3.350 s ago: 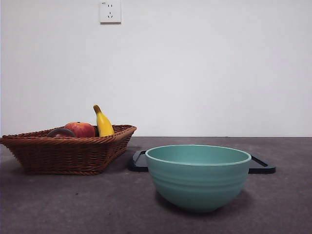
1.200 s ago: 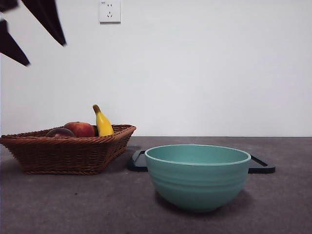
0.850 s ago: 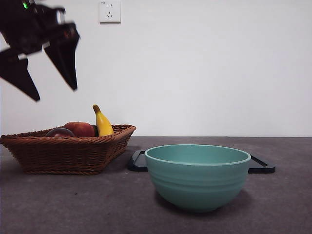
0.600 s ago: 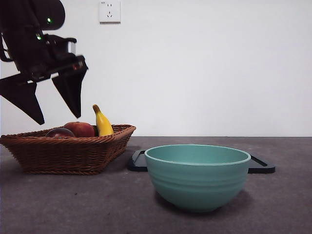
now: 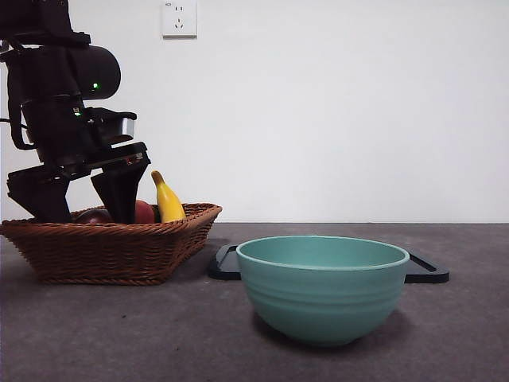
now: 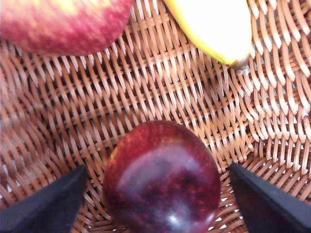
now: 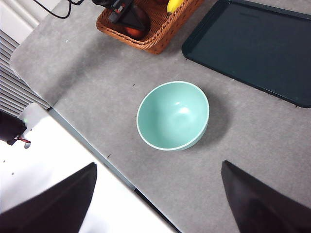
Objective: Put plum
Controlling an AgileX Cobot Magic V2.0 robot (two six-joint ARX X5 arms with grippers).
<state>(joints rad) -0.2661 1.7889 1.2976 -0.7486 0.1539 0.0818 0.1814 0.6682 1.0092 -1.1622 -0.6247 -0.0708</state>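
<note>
In the front view the left gripper (image 5: 79, 208) hung low over the wicker basket (image 5: 119, 251), its two black jaws spread wide and dipping to the rim on either side of the plum (image 5: 94, 216), of which only a dark sliver showed above the weave; a red-orange fruit (image 5: 144, 212) and a banana (image 5: 168, 200) sat just beside it, and a teal bowl (image 5: 323, 288) stood well apart in front of a dark tray (image 5: 425, 270). In the left wrist view the plum (image 6: 162, 177) lay on the basket floor (image 6: 160, 92) between the open jaws, which touched nothing, with clear weave on both sides. To grip well, the jaws probably needed to sink until they bracketed the fruit's widest part, then close gently and evenly, since glossy round skin would likely slip if pinched high. The red-orange fruit (image 6: 60, 24) and banana (image 6: 214, 26) looked far enough off not to be caught. In the right wrist view the right gripper (image 7: 158, 199) waited high above the table (image 7: 97, 73), jaws wide apart and empty, looking down on the bowl (image 7: 173, 115).
</note>
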